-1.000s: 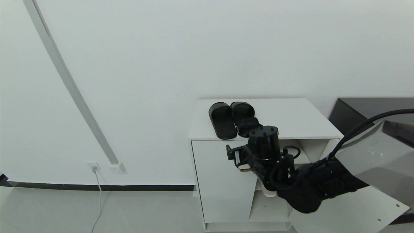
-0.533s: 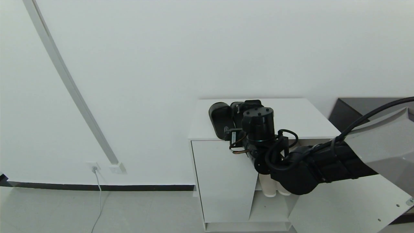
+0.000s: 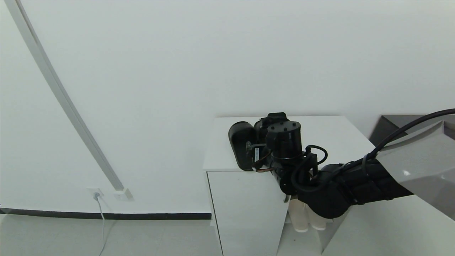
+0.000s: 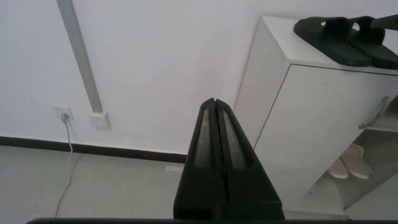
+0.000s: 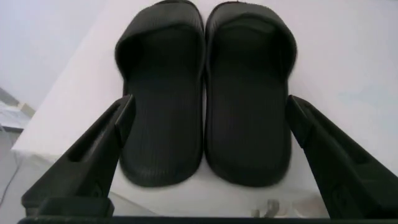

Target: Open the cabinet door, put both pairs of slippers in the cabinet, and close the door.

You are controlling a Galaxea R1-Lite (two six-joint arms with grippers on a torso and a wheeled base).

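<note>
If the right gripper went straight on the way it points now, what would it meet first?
Most likely the pair of black slide slippers on the white cabinet top; the open right gripper frames their heels, though depth is unclear.

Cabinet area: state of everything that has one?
right door: open.
left door: shut.
black slippers: paired flat on cabinet top, not gripped.
white slippers: in the open compartment.
right gripper: open, fingers either side of the black pair.
left gripper: shut, empty.
</note>
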